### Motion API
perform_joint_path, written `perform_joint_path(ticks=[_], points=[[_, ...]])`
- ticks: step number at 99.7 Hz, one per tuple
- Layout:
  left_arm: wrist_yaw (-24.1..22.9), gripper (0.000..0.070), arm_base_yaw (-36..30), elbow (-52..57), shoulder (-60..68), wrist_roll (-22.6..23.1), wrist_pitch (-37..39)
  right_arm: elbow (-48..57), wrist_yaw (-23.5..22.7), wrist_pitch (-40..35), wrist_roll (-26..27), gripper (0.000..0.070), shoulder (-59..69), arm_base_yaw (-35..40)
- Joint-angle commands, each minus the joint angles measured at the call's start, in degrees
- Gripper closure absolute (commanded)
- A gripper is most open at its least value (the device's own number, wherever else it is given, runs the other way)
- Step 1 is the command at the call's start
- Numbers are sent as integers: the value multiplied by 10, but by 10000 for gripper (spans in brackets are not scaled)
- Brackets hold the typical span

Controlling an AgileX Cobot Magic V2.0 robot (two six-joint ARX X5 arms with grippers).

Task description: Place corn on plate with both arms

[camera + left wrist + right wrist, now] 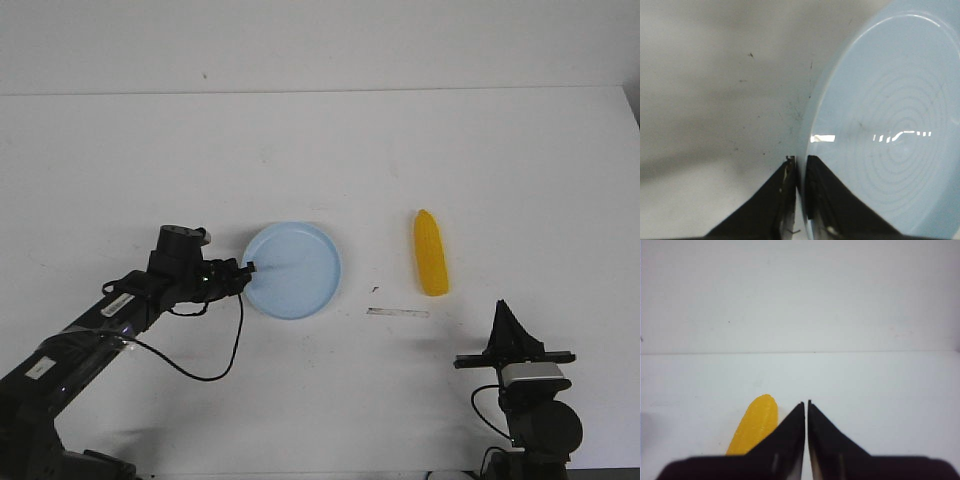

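Our left gripper (247,268) is clenched on the nine o'clock rim of the plate (300,270), one finger (827,200) inside the rim and the other outside. The plate sits near the table (320,150) centre. The corn (431,252) lies well apart at the plate's three o'clock, untouched. Our right gripper (503,310), at the corn's five o'clock, has its fingers pressed together on nothing.
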Motion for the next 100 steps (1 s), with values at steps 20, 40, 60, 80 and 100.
perform_joint_path(ticks=[20, 40, 60, 80, 100], points=[[0, 642, -36, 5, 30, -28, 22, -1, 0, 6, 3, 691, 1, 1], [0, 487, -37, 5, 23, -28, 34, -1, 0, 6, 4, 691, 1, 1], [-5, 489, -26, 5, -23, 1, 34, -1, 0, 6, 4, 691, 1, 1], [-63, 591, 11, 1, -117, 112, 38, -1, 0, 6, 3, 691, 1, 1], [-137, 699, 67, -40, -222, 279, 83, -1, 0, 6, 4, 691, 1, 1]])
